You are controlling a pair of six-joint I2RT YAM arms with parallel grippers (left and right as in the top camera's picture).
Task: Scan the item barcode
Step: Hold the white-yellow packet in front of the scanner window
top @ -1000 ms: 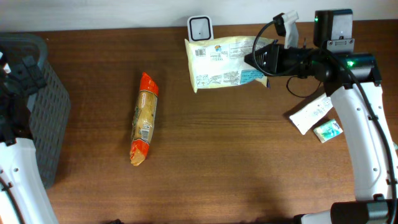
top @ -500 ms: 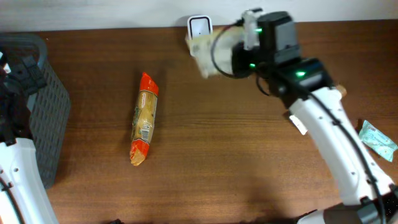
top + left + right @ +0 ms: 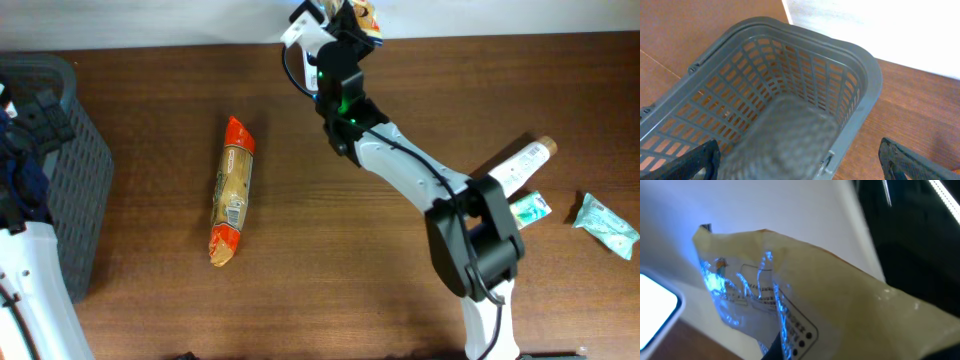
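My right gripper (image 3: 347,22) is shut on a pale yellow snack bag (image 3: 362,14), held up at the table's back edge. In the right wrist view the bag (image 3: 820,290) fills the frame. Blue light glints on its printed, crinkled end, and one dark fingertip (image 3: 774,352) shows under it. A white rounded device (image 3: 655,311), apparently the scanner, sits at the lower left of that view; overhead the arm hides it. My left gripper (image 3: 801,167) hangs open over a grey basket (image 3: 860,70), holding nothing.
An orange-ended snack pack (image 3: 232,190) lies left of centre on the brown table. At the right lie a white tube (image 3: 522,168), a green packet (image 3: 530,208) and a teal packet (image 3: 606,222). The grey basket (image 3: 75,180) stands at the left edge.
The right arm has swung left and back with the yellow bag, lifting it from the table to the back edge. The left arm has not moved.
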